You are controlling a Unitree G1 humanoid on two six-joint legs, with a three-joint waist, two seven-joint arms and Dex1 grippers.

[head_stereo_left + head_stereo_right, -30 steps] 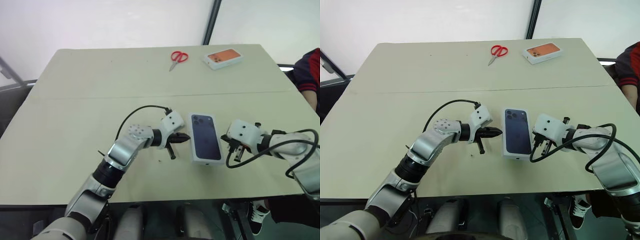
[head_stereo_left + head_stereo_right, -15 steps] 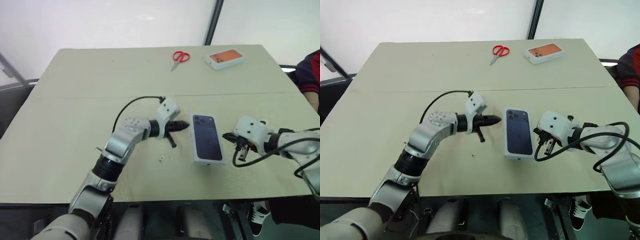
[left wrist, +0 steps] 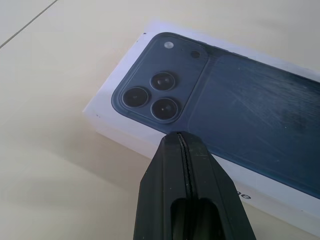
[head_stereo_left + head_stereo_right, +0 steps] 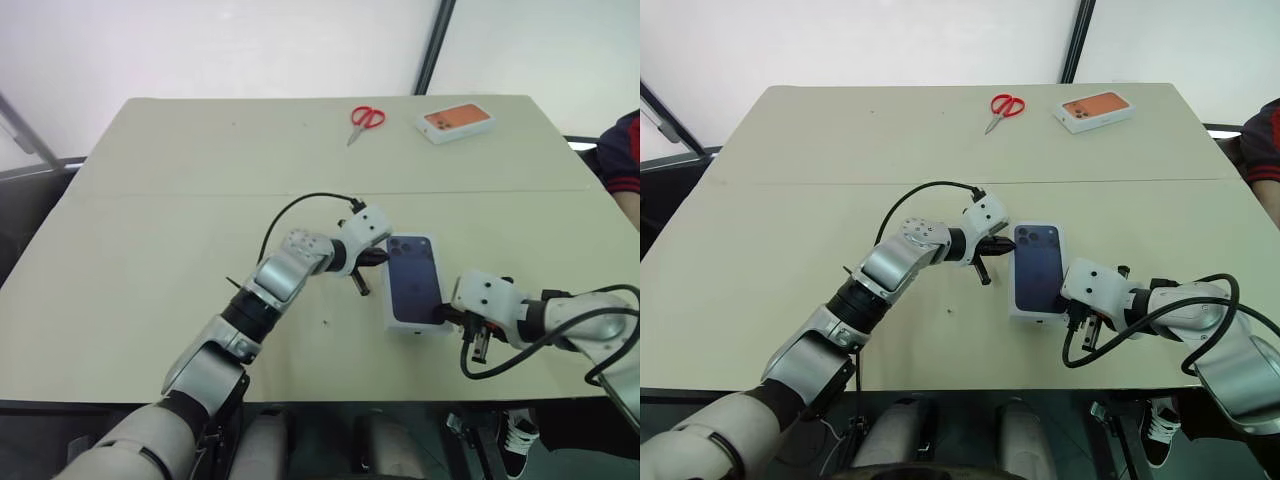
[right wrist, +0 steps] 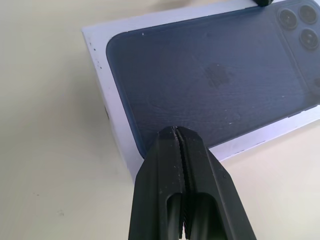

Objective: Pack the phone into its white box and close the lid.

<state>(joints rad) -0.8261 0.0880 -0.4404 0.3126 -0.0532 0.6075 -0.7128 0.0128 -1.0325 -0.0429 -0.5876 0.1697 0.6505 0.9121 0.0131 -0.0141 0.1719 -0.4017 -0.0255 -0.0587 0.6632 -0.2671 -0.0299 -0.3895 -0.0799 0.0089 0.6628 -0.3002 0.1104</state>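
The white box (image 4: 395, 312) lies closed on the table in front of me, with the lid (image 4: 413, 283) on it. The lid's top face is dark navy and shows a camera cluster (image 3: 152, 97) at the far corner. The phone itself is hidden. My left gripper (image 4: 378, 257) is shut, its tip (image 3: 181, 135) at the lid's left long edge beside the camera cluster. My right gripper (image 4: 438, 316) is shut too, its tip (image 5: 175, 130) over the near end of the navy face, by the box's near right corner.
Red scissors (image 4: 366, 118) and an orange-faced white box (image 4: 455, 123) lie at the table's far side. A person's sleeve (image 4: 628, 150) shows at the right edge. The table's front edge (image 4: 330, 400) runs close below the box.
My left gripper has moved forward, up to the lid's camera corner. My right gripper has drawn back and in toward the box's near right corner. The box has stayed put.
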